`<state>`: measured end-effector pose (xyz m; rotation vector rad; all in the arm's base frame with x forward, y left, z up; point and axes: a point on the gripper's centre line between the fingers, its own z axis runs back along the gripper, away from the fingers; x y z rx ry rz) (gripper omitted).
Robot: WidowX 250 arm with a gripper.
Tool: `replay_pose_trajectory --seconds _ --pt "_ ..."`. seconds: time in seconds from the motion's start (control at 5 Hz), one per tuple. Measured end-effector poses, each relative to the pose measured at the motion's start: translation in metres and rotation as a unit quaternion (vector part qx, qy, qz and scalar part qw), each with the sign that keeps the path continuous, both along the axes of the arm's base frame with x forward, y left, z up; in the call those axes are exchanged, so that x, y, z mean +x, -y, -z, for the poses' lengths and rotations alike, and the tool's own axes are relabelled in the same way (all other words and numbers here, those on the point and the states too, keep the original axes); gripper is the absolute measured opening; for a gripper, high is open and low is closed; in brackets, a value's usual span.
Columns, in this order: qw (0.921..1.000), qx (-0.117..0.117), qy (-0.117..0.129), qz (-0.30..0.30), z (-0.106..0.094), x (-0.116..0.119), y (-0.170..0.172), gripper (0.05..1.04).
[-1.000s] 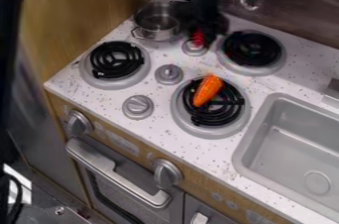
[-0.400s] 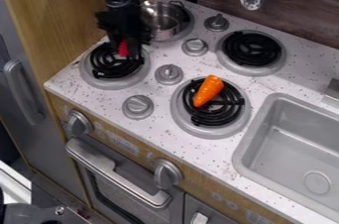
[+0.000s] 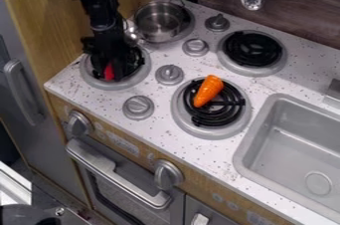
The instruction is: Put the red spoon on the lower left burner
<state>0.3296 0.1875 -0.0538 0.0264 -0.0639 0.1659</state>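
The black gripper (image 3: 110,68) is low over the left front burner (image 3: 128,84), hiding much of its black coil. Its fingers are shut on the red spoon, of which a small red part (image 3: 109,72) shows between the fingertips. The arm and fingers hide the rest of that part. A silvery rounded shape (image 3: 130,34) shows beside the arm near the pot; I cannot tell whether it belongs to the spoon. Whether the red end touches the coil cannot be made out.
A metal pot (image 3: 159,21) stands on the back left burner, close to the arm. An orange carrot (image 3: 209,91) lies on the front right burner. Grey knobs (image 3: 170,74) rise between the burners. A wooden wall (image 3: 63,25) borders the left side; the sink (image 3: 298,144) is at right.
From near the back middle, the gripper has moved left, then toward the front and down over the left front burner, carrying the red piece along. The pot and carrot have kept their places.
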Motion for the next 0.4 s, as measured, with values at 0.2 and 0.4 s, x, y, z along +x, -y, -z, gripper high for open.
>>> replay_pose_trajectory --seconds 0.2,0.4 --pt "1.0 -0.007 -0.003 -0.007 0.0026 0.0077 -0.0051 0.412" --pt "0.9999 -0.012 -0.003 -0.01 0.0065 0.0146 -0.0066 0.485"
